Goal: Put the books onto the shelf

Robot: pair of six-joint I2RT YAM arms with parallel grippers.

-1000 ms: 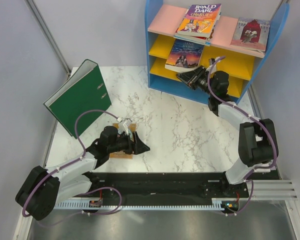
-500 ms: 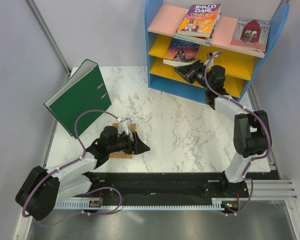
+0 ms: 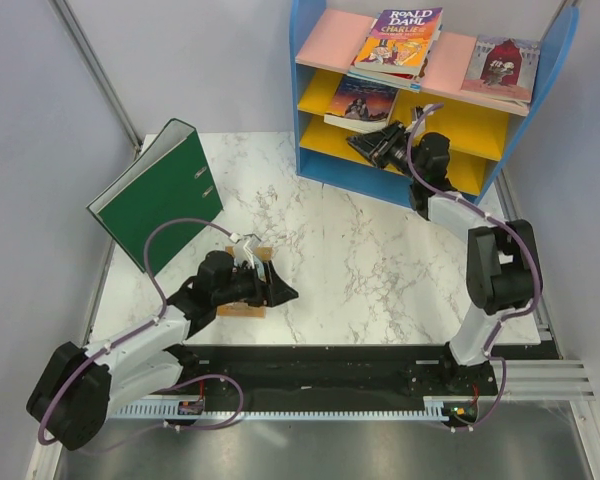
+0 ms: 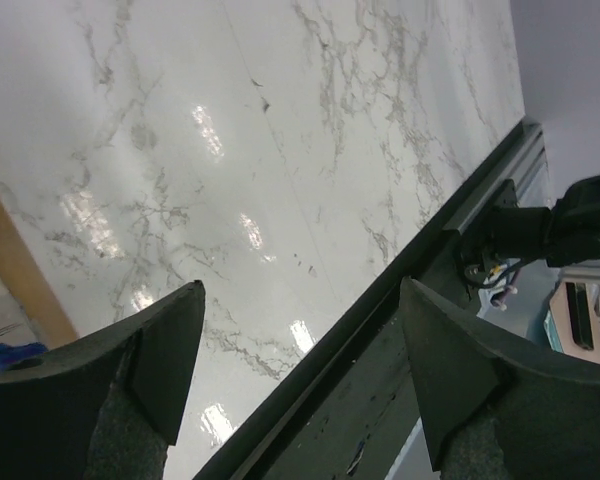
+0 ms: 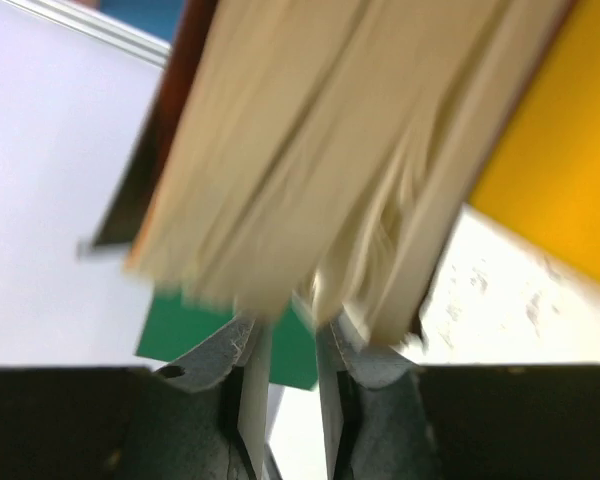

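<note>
The blue-framed shelf (image 3: 350, 175) stands at the back right. On its pink top lie the purple Roald Dahl book (image 3: 400, 35), stacked on another book, and a three-dogs book (image 3: 500, 68). A dark blue book (image 3: 363, 102) lies on the upper yellow board. My right gripper (image 3: 378, 146) is at its near edge. In the right wrist view the book's fanned page edge (image 5: 330, 150) sits right at my right gripper (image 5: 287, 325), whose jaws stand narrowly apart with nothing between them. My left gripper (image 3: 280, 290) hangs wide open over the small tan-orange book (image 3: 242, 309) on the table. In the left wrist view my left gripper (image 4: 300, 290) is empty.
A big green ring binder (image 3: 160, 195) stands upright at the table's left; its green (image 5: 170, 335) shows past the right fingers. The black rail (image 3: 360, 365) runs along the table's near edge, close under the left gripper. Grey walls close in both sides.
The right gripper has carried the dark blue book deeper onto the upper yellow board, and its jaws have eased slightly. The left arm has barely shifted.
</note>
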